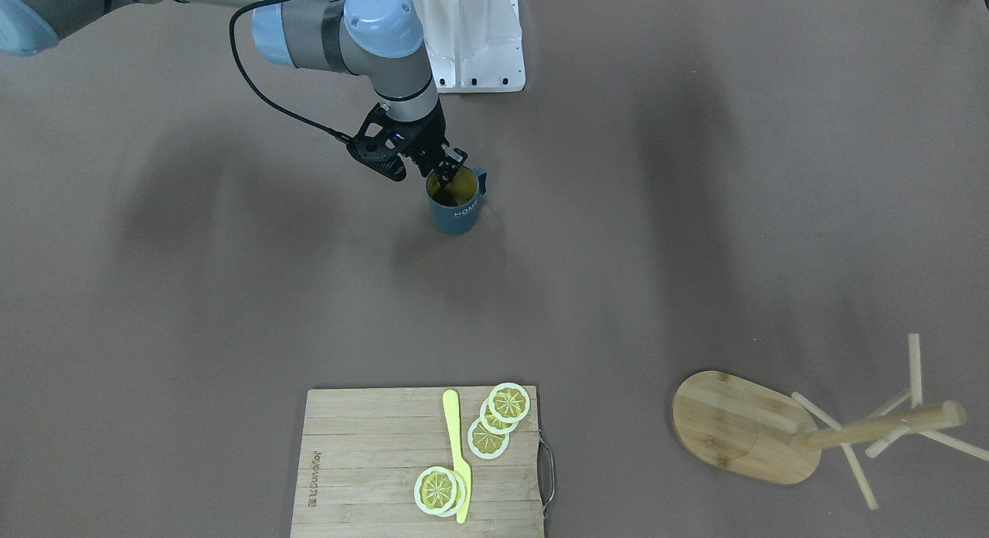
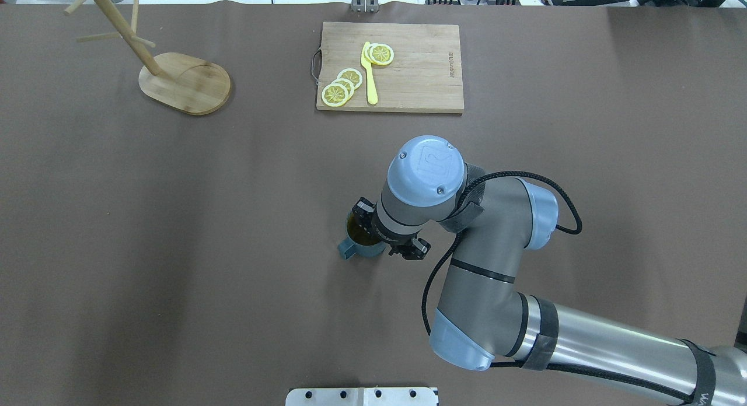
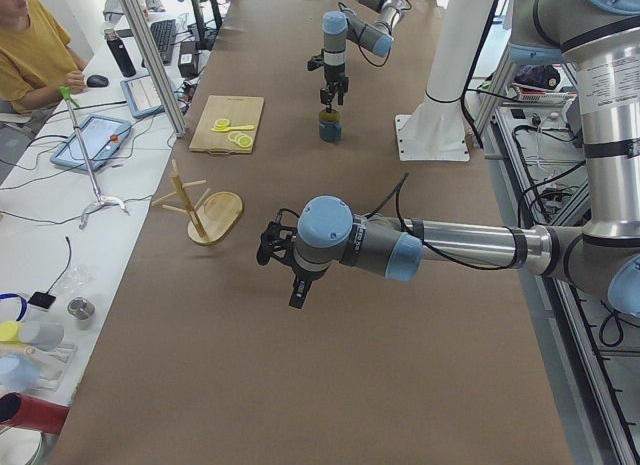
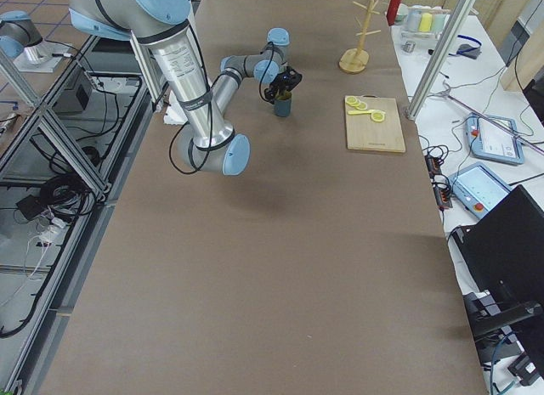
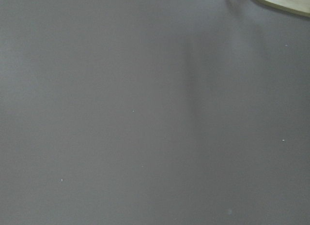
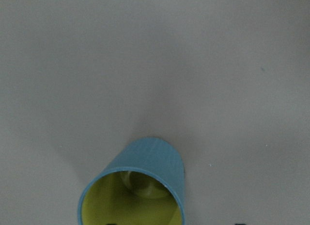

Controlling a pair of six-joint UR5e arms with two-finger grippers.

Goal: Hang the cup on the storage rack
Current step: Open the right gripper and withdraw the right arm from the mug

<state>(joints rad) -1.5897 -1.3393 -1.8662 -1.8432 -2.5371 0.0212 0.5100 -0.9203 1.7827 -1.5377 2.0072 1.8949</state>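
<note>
Right hand [image 1: 448,170] at round rim, smooth teal cup [image 1: 457,212], yellow inside

The right arm [image 2: 607,347] has silver-grey tubes and pale blue screwed caps [image 2: 429,164] with a logo; a black cable [image 2: 519,172] loops at its three o'clock.

Right arm's fingers [image 4: 281,89] over the cup [image 4: 282,106], cutting board [image 4: 375,130] near, storage rack [image 4: 353,65] upright beyond.
</note>
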